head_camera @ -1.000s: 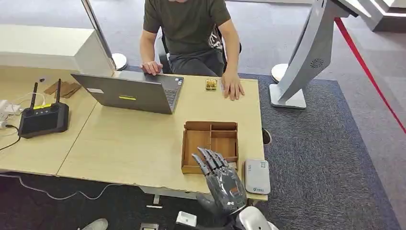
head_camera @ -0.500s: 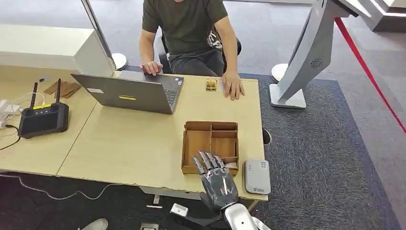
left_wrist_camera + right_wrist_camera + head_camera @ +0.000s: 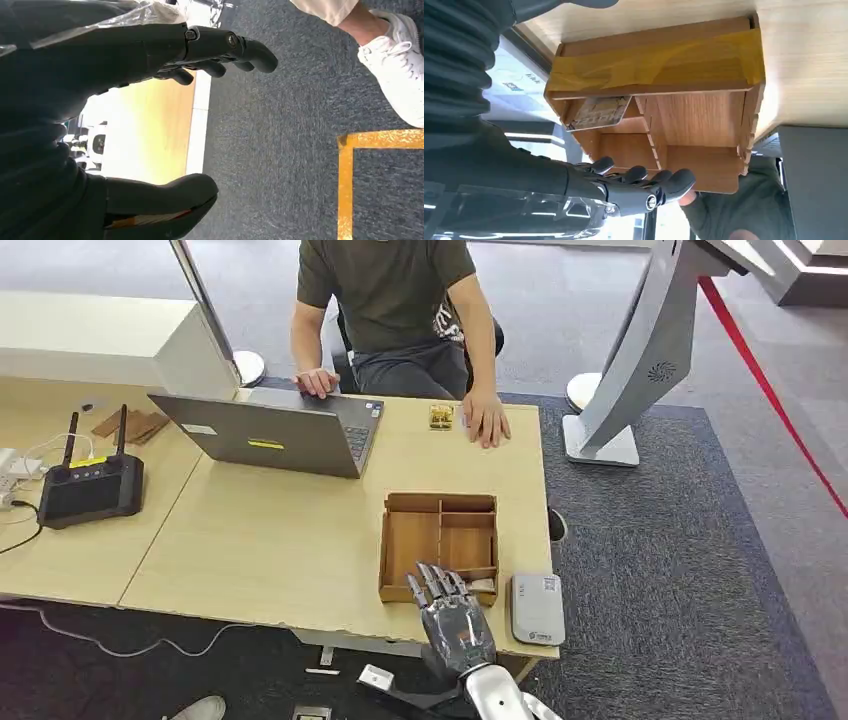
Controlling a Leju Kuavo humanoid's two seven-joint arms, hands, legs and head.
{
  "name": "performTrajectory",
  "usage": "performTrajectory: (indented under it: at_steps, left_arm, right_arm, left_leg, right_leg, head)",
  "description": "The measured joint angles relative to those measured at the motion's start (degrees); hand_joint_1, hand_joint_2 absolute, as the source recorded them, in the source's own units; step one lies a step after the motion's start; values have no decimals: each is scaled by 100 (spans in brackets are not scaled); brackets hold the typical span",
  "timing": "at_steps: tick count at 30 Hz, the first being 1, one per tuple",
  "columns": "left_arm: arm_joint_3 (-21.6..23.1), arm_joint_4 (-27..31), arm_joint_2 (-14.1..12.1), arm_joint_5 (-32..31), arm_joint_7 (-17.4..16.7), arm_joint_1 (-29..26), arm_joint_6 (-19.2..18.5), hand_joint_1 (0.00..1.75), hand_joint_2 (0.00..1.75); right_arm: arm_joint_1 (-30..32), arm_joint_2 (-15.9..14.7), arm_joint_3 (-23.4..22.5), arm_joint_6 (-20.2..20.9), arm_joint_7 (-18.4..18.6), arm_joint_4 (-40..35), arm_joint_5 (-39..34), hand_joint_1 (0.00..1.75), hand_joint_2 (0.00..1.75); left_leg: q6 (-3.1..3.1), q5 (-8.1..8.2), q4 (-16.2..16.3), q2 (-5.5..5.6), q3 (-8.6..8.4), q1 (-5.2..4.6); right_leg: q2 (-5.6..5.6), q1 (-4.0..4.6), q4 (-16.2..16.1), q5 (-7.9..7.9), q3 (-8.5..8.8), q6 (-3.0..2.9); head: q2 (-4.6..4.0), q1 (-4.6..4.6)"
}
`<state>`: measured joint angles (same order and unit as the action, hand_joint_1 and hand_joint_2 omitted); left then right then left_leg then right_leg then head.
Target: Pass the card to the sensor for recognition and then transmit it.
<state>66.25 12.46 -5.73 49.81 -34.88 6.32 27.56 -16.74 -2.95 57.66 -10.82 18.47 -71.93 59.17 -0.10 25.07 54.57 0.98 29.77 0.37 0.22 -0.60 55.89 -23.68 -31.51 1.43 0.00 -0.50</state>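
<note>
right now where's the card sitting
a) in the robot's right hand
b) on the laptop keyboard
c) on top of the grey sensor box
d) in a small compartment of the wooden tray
d: the card lies in a small corner compartment of the wooden tray, while the right hand hovers at the tray's near edge with fingers spread, holding nothing.

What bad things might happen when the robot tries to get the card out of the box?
The card leans in a narrow compartment of the wooden box, so the right hand may fumble it or push it flat.

The box sits near the table's front edge, so a nudge might shift it.

The grey sensor lies close beside the box, and the hand might bump it.
</note>
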Motion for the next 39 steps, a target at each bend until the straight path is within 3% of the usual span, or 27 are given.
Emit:
performTrajectory:
  at_steps: [10, 21, 39]
  left_arm:
    - [0, 0, 0, -9, -7, -1, 0, 0, 175]
    - [-2, 2, 0, 7, -2, -5, 24, 0, 175]
    - [0, 2, 0, 9, 7, -6, 26, 0, 175]
  right_arm:
    - [0, 42, -72, -7, 35, 94, -168, 0, 175]
    - [-312, 39, -179, -241, 654, 282, 103, 0, 175]
    - [-486, 42, -374, -190, 723, 282, 98, 0, 175]
  left_leg:
    - [0, 0, 0, 0, 0, 0]
    - [0, 0, 0, 0, -2, 0]
    - [0, 0, 0, 0, -1, 0]
  right_leg:
    - [0, 0, 0, 0, 0, 0]
    - [0, 0, 0, 1, 0, 0]
    - [0, 0, 0, 1, 0, 0]
  head:
    - [0, 0]
    - [0, -2]
    - [0, 0]
